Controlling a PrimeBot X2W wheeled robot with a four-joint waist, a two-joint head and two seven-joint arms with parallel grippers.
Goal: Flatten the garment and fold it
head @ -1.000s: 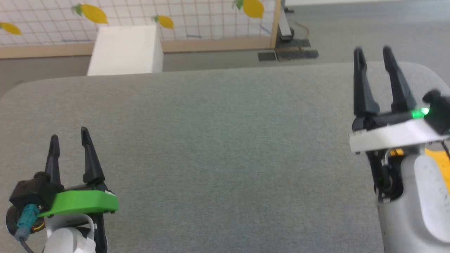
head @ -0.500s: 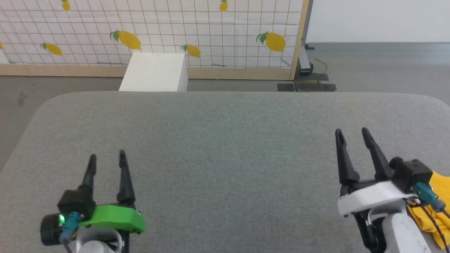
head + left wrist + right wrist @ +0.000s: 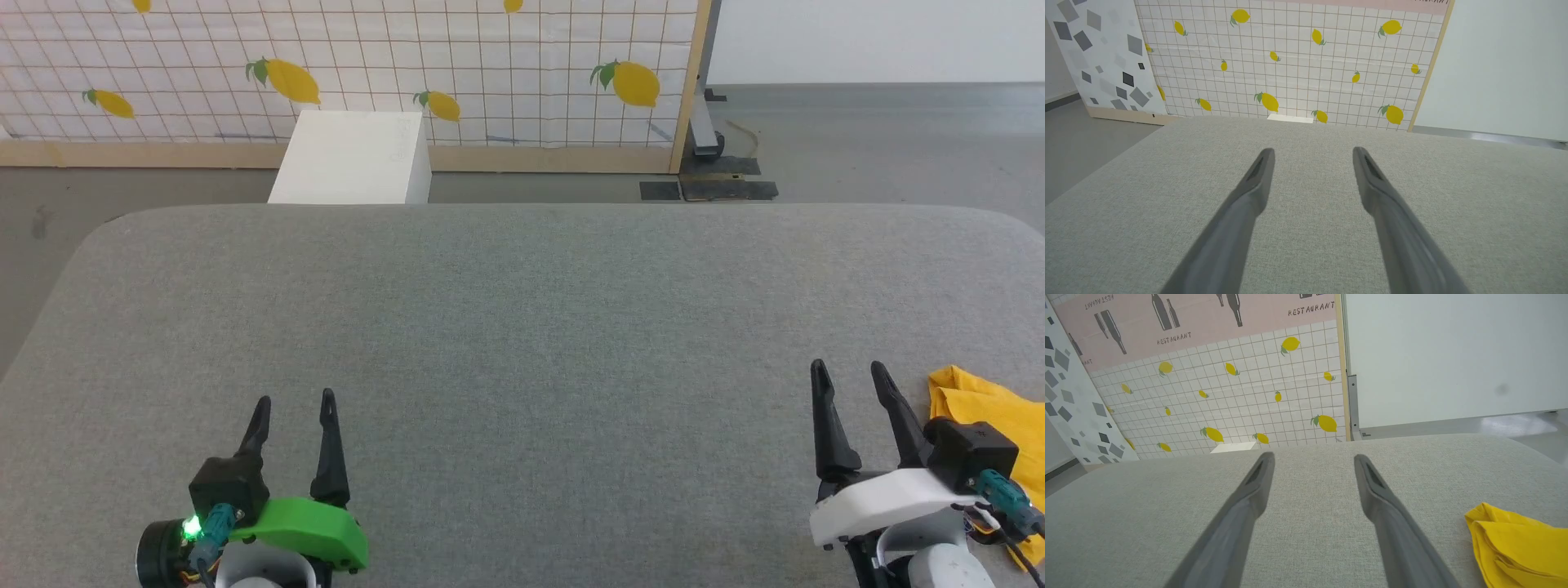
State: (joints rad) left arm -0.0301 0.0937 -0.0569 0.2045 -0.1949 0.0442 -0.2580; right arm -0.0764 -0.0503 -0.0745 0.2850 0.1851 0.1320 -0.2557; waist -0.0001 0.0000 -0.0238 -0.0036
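Note:
The garment is a mustard-yellow bundle lying folded in layers at the table's near right corner, partly behind my right wrist; its print is hidden. The right wrist view has the garment at its lower right, in loose folds. My right gripper stands open just left of it, not touching, with nothing between its fingers. My left gripper is open over bare cloth at the near left, far from the garment; its fingers hold nothing.
The grey fabric-covered table has rounded far corners. Beyond its far edge a white box stands on the floor before a lemon-patterned tiled screen. A dark floor plate lies at the screen's right post.
The head camera tilted and shifted, so the whole view moved. Both grippers now sit lower in view, the right one clearly lowered, and more of the yellow garment shows beside it. Both stay open.

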